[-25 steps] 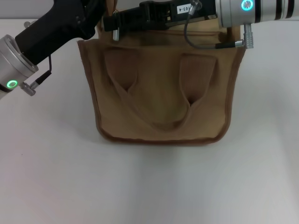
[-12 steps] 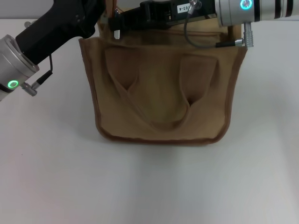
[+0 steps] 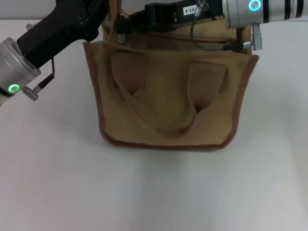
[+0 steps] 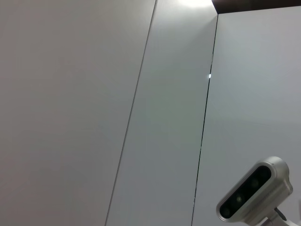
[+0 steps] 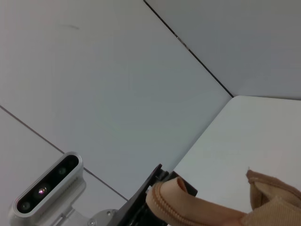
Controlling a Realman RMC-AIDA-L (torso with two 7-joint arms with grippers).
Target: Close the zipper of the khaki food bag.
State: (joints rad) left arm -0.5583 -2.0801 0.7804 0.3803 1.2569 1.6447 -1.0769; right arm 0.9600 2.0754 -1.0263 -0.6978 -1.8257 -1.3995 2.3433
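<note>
The khaki food bag point(image 3: 168, 106) stands upright mid-table, its front with one loop handle facing me. The zipper point(image 3: 202, 38) runs along its top, mostly hidden under my right arm. My right gripper point(image 3: 121, 30) reaches across the top to the bag's left end and is shut on a small silver piece there, the pull tab. My left gripper point(image 3: 107, 14) is at the bag's top left corner, shut on a fold of its fabric. That fold point(image 5: 197, 209) shows in the right wrist view beside a black finger point(image 5: 141, 200).
White table point(image 3: 154, 192) lies all around the bag. The left wrist view shows only wall panels and the other arm's camera housing point(image 4: 254, 193). A cable and plug point(image 3: 240, 44) hang off my right arm over the bag's right top corner.
The right gripper has shifted slightly right. The bag's top and right corner have shifted a little right with it. The left arm has barely moved.
</note>
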